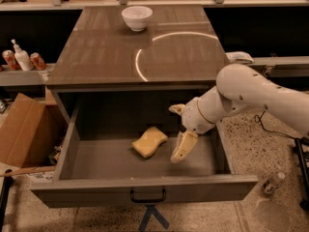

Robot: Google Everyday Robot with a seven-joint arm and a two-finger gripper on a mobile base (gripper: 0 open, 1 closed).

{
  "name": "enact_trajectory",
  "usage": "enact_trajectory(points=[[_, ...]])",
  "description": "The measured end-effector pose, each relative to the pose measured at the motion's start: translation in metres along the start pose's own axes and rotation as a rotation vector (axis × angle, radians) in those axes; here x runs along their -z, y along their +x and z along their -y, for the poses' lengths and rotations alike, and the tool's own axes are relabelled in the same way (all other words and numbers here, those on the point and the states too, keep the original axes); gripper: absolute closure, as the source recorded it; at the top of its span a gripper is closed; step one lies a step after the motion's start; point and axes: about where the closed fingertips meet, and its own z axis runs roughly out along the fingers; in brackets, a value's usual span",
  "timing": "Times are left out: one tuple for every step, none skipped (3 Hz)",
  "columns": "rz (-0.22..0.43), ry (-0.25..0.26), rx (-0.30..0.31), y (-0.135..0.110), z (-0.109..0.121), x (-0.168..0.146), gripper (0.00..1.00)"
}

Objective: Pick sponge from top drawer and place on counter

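The top drawer (96,190) is pulled out wide, with its black handle (147,196) at the front centre. The pale-yellow sponge (149,142) lies on the drawer floor near the middle. My gripper (179,128) is inside the drawer, just right of the sponge and apart from it. It is open and empty, with one finger (183,146) pointing down-left and the other (176,108) above it. The glossy counter (111,57) lies behind the drawer and reflects a bright arc.
A white bowl (137,17) stands at the back of the counter. A cardboard box (21,129) sits on the floor to the left of the drawer. Bottles and cans (21,59) stand on a shelf at the far left. A small bottle (272,182) lies on the floor at the right.
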Motion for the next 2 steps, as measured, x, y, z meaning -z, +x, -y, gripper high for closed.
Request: enact_trajectory(points=[[-0.006,0.028,0.013,-0.002,0.010,-0.024,0.00],[-0.016,0.056,0.041,-0.016,0.021,-0.043,0.00]])
